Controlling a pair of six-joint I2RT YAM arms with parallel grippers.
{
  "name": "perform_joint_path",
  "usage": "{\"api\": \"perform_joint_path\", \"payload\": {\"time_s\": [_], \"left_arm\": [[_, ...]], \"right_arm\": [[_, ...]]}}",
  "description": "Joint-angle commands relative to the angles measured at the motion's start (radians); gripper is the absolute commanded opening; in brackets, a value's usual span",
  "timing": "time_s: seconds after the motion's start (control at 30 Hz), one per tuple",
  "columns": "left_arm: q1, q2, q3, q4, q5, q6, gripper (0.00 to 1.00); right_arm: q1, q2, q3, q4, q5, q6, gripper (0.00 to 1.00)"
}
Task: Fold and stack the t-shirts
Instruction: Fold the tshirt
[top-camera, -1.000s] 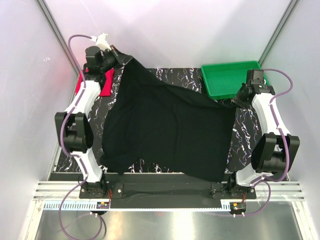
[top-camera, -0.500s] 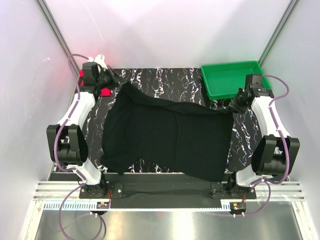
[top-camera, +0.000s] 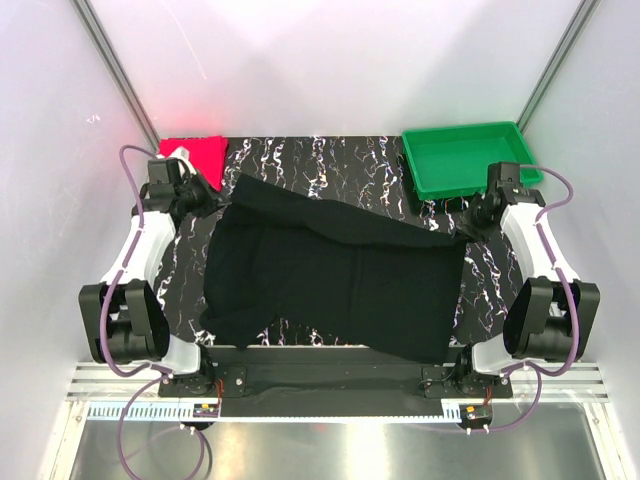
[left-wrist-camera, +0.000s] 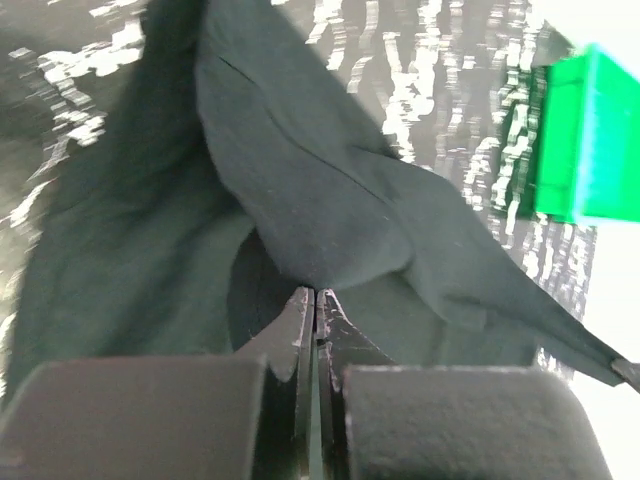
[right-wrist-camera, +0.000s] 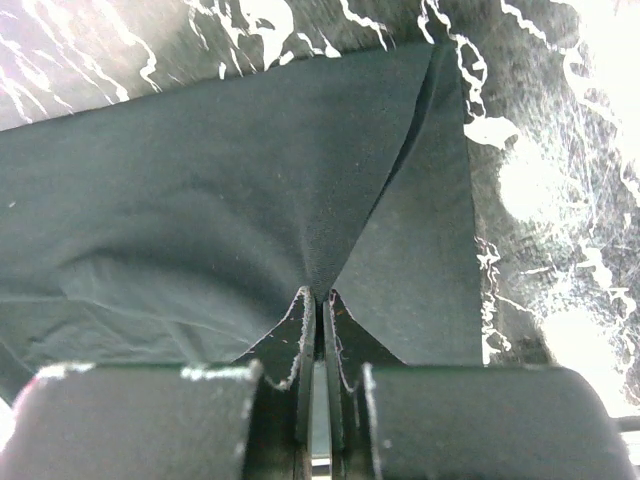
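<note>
Top external view, shirt: the black t-shirt (top-camera: 340, 285) is spread over the table (top-camera: 330, 160). Its far edge is raised and strung between the two arms, and its near hem lies at the table's near edge.
Top external view, other things: the red t-shirt (top-camera: 195, 155) is seen at the far left corner, apart from the black one. The green tray (top-camera: 465, 160) stands at the far right.
Top external view, step judged: a fold of the far edge toward the near hem appears to be in hand. It would be done well if both corners were carried level and taut, then lowered together so that the crease lies straight.
Left wrist view, end effector: the left end effector (left-wrist-camera: 316, 300) is closed tight, and a pinch of black cloth is clamped between its tips. The cloth is draped away toward the tray.
Right wrist view, end effector: the right end effector (right-wrist-camera: 318, 300) is closed on a gathered fold of the black t-shirt, with only the cloth between its fingers. Bare table is seen to the right.
Right wrist view, caution: neither grip should be released before the edge is laid down.
</note>
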Motion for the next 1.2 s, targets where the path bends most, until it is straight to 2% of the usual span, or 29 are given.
{"api": "perform_joint_path", "payload": {"time_s": [0.0, 0.3, 0.6, 0.67, 0.8, 1.0, 1.03, 1.17], "left_arm": [[0.027, -0.023, -0.010, -0.054, -0.042, 0.043, 0.00], [0.031, 0.106, 0.022, -0.091, 0.002, 0.057, 0.00], [0.031, 0.121, 0.095, -0.056, 0.109, 0.022, 0.00], [0.031, 0.105, 0.105, 0.033, 0.134, -0.001, 0.00], [0.031, 0.127, 0.125, 0.271, 0.172, -0.141, 0.00], [0.030, 0.318, 0.253, 0.616, 0.223, -0.348, 0.00], [0.030, 0.339, 0.272, 0.720, 0.223, -0.378, 0.00], [0.025, 0.469, 0.364, 0.860, 0.246, -0.481, 0.00]], "right_arm": [[-0.004, -0.046, -0.030, -0.011, -0.026, -0.023, 0.00], [-0.004, -0.020, -0.118, -0.010, -0.015, 0.025, 0.00], [-0.004, 0.035, -0.092, -0.010, 0.049, 0.014, 0.00], [-0.004, 0.052, -0.041, -0.007, 0.066, 0.028, 0.00], [-0.009, 0.096, 0.065, 0.071, 0.096, 0.084, 0.00], [-0.030, 0.253, 0.335, 0.081, 0.142, 0.106, 0.00], [-0.033, 0.268, 0.382, 0.082, 0.142, 0.109, 0.00], [-0.044, 0.334, 0.441, 0.113, 0.125, 0.097, 0.00]]}}
